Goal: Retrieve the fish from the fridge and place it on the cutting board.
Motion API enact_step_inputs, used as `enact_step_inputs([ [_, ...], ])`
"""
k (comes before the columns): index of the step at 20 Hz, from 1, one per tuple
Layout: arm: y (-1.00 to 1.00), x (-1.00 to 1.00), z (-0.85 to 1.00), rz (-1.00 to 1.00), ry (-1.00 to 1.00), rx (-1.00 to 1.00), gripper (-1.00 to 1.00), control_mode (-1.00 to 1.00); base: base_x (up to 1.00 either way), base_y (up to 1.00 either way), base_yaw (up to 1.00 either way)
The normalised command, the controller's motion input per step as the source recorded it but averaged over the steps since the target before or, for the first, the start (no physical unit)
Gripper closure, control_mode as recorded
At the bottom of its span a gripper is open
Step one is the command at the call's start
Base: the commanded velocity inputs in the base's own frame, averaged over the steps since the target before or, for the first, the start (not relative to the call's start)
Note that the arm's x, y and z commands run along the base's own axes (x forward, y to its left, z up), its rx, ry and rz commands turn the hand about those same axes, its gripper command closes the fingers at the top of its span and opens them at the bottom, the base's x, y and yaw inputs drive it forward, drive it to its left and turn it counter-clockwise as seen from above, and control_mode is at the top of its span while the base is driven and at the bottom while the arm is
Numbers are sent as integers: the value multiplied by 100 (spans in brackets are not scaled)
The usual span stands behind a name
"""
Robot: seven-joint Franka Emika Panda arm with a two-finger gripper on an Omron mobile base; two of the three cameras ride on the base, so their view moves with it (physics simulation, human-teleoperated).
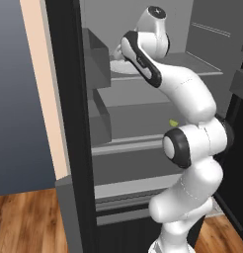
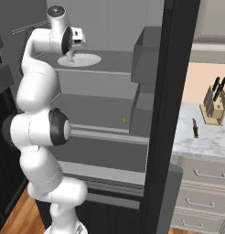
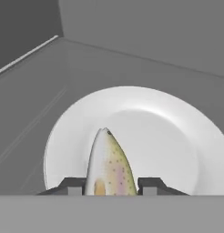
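Inside the open fridge (image 1: 143, 106), the robot's white arm reaches up to an upper shelf, where its claw (image 3: 110, 186) is clenched on the fish (image 3: 109, 166). In the hand view the two dark finger tips (image 3: 72, 185) stand on either side of the fish's body, pressing against its flanks, while its pointed end juts forward over the white round plate (image 3: 155, 132). The fish (pale and silvery, with dark speckles and a pinkish tint along its side) sits over the near part of the plate; whether it is lifted clear of the plate or touching it cannot be told. The plate rests on the grey shelf, near the back wall of the fridge. From the right base view the claw (image 2: 72, 56) hangs over the plate, a little left of its middle. A small yellow-green object (image 2: 124, 120) lies on the shelf below. Beyond the black door frame, a knife block (image 2: 213, 107) with black handles stands on the pale worktop (image 2: 201, 141), and a dark-handled knife (image 2: 195, 128) lies just in front of it.
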Motion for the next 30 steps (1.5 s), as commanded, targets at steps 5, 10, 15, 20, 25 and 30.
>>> enact_step_inputs([
  [5,-10,-93,25,0,-16,0,100,-100,0,0,0],
  [10,-4,-96,32,0,-11,1,100,-100,0,0,0],
  [15,-3,-100,3,1,0,0,100,-100,0,0,0],
  [20,-29,-100,0,1,0,2,100,-100,0,0,0],
  [25,-24,-95,-15,0,0,0,100,-100,0,0,0],
  [30,-4,-49,-60,1,0,0,100,-100,0,0,0],
])
